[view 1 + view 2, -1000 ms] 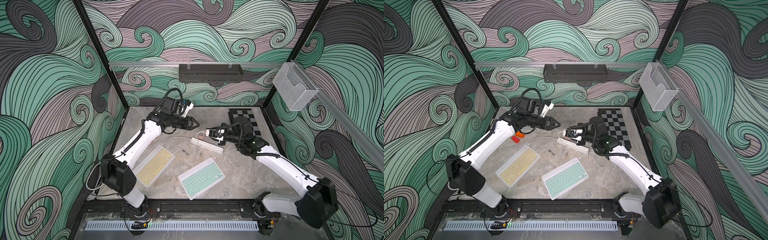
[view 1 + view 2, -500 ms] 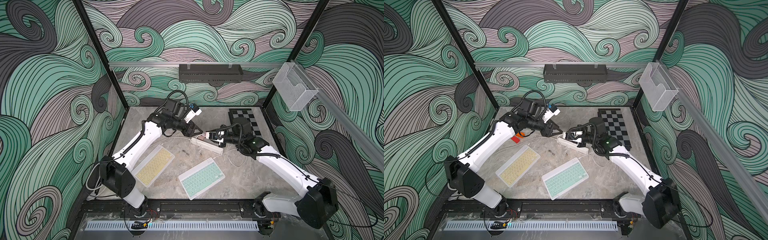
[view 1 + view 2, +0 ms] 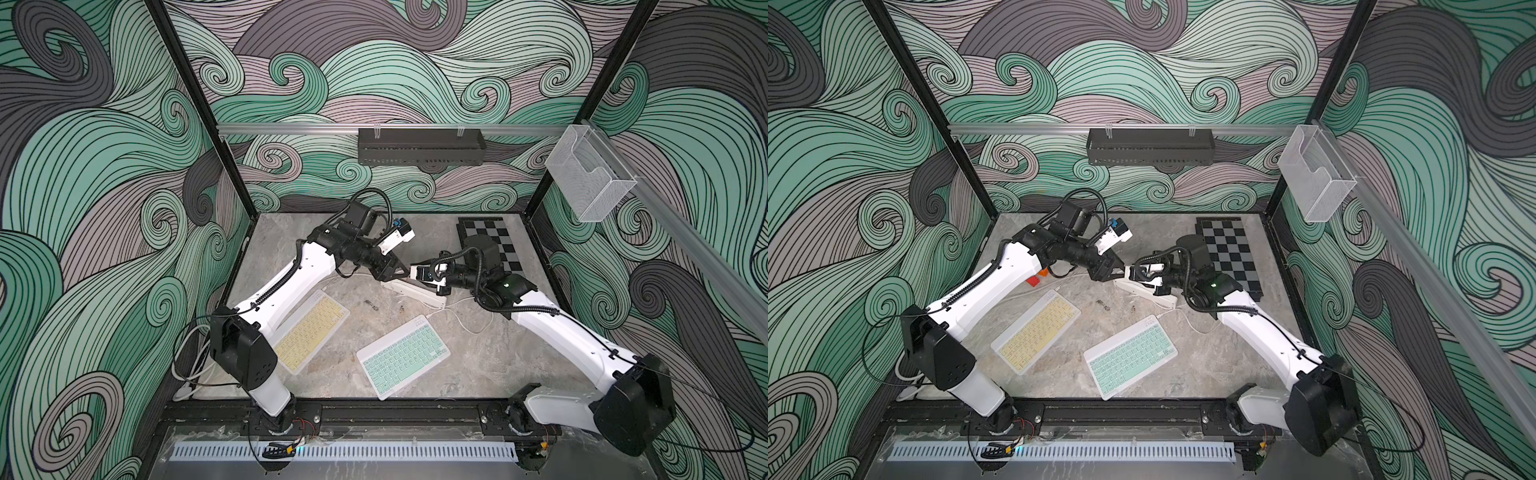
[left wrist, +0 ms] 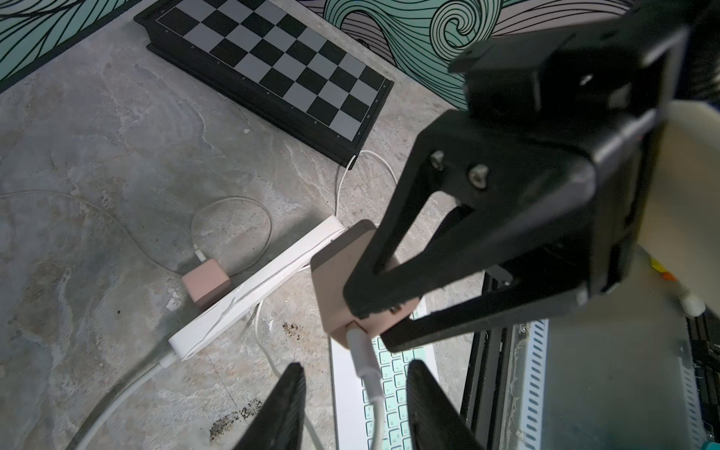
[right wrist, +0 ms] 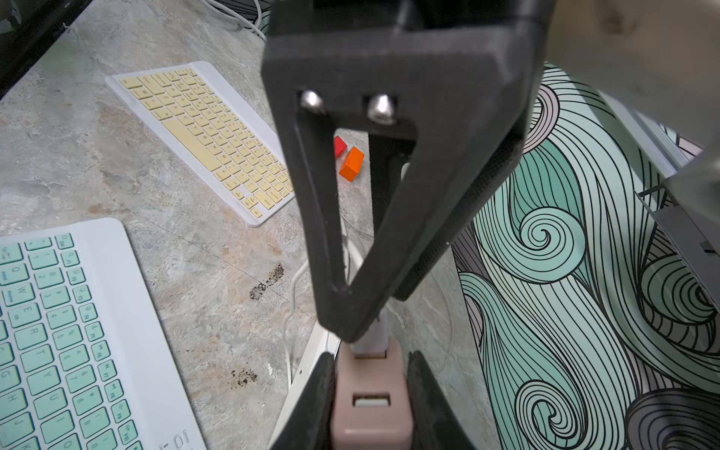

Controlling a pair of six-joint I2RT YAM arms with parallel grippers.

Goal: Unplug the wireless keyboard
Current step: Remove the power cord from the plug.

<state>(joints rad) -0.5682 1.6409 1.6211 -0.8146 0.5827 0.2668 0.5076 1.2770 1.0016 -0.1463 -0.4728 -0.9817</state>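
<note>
Left wrist view is showing the right gripper (image 4: 370, 319) squeezing a pink charger block (image 4: 339, 272) from both sides, jaws clamped on it, right at the end of the white power strip (image 4: 253, 296). I can't tell if the block is sitting in its socket or lifted off. The left gripper (image 4: 354, 366) is sitting with its fingers (image 4: 284, 405) apart, straddling the white cable (image 4: 364, 354) plugged into that block. A bit of daylight is showing on both sides, so it isn't pinching anything. That cable is running down over the mint keyboard (image 4: 391, 389). A second pink charger (image 4: 205, 282) is sitting in the strip further along, with its own cable looping off it. In both top views the mint keyboard (image 3: 403, 357) (image 3: 1129, 357) is lying flat on the marble table (image 3: 478, 365) near the front, between the two arms, with a thin white lead going from its far corner toward the strip. The yellow keyboard (image 3: 309, 332) is lying beside it on the left arm's side, and the chessboard (image 3: 490, 245) is sitting in the back corner on the right arm's side. Right wrist view is picking up a red block (image 5: 339, 146) and an orange block (image 5: 352, 163) side by side just past the yellow keyboard.
</note>
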